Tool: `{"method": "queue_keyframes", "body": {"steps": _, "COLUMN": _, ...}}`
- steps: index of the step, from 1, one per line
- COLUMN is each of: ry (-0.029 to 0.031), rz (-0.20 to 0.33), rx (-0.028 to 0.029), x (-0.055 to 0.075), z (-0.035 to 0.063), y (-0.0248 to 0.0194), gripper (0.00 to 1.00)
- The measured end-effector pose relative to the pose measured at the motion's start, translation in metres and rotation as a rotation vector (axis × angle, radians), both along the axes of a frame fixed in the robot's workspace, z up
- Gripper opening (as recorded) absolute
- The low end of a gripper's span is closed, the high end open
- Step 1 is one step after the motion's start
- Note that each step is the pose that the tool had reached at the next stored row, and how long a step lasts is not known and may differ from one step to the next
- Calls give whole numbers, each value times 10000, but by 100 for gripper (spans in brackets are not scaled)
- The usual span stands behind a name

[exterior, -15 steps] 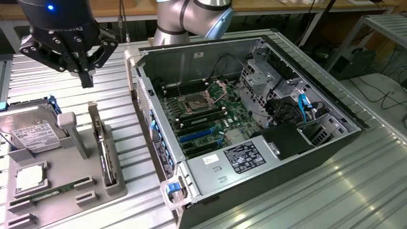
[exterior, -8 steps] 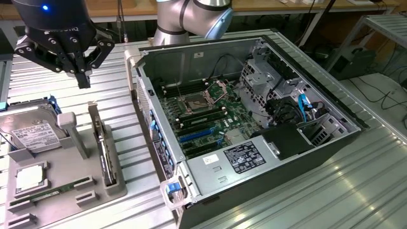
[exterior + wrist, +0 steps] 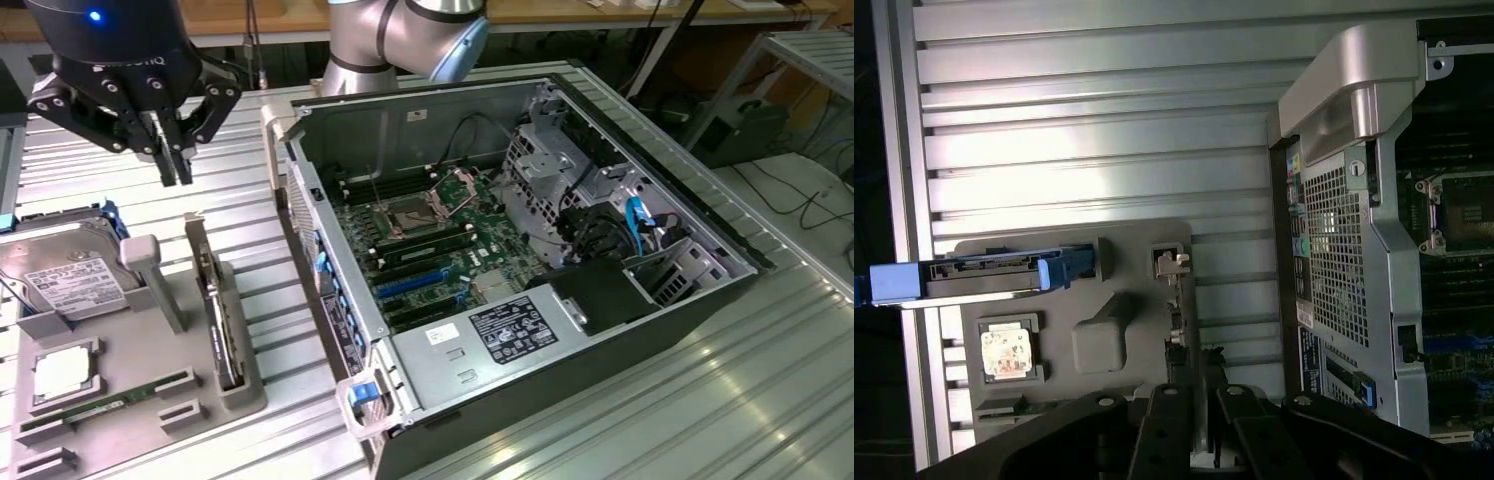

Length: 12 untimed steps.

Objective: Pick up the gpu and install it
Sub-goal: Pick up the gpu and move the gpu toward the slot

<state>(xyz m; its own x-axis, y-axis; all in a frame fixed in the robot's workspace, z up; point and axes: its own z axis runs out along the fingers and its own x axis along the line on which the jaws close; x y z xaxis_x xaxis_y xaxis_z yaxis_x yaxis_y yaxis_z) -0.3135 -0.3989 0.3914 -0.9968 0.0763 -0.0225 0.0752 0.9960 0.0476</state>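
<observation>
Gpu [image 3: 214,300] stands on edge in slot along fixture tray's [image 3: 134,392] edge nearest computer case [image 3: 400,125]; long axis runs toward gripper [image 3: 171,168] hovering above; jaws nearly closed, empty.

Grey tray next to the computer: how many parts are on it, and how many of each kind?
hard drive: 1
gpu: 1
processor chip: 1
green memory stick: 1
Total on the grey tray: 4
</observation>
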Motion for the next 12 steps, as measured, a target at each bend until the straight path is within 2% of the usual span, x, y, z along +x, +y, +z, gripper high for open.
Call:
{"method": "queue_keyframes", "body": {"steps": 5, "ry": 0, "rz": 0, "rx": 0, "x": 0, "z": 0, "y": 0, "gripper": 47}}
{"method": "queue_keyframes", "body": {"steps": 7, "ry": 0, "rz": 0, "rx": 0, "x": 0, "z": 0, "y": 0, "gripper": 47}}
{"method": "queue_keyframes", "body": {"steps": 9, "ry": 0, "rz": 1, "rx": 1, "x": -1, "z": -1, "y": -1, "gripper": 60}}
{"method": "queue_keyframes", "body": {"steps": 10, "ry": -1, "rz": 0, "rx": 0, "x": -2, "z": -1, "y": -20, "gripper": 60}}
{"method": "queue_keyframes", "body": {"steps": 11, "ry": -1, "rz": -2, "rx": 1, "x": -1, "z": -1, "y": -45, "gripper": 66}}
{"method": "queue_keyframes", "body": {"steps": 12, "ry": 1, "rz": -1, "rx": 0, "x": -1, "z": 0, "y": -98, "gripper": 66}}
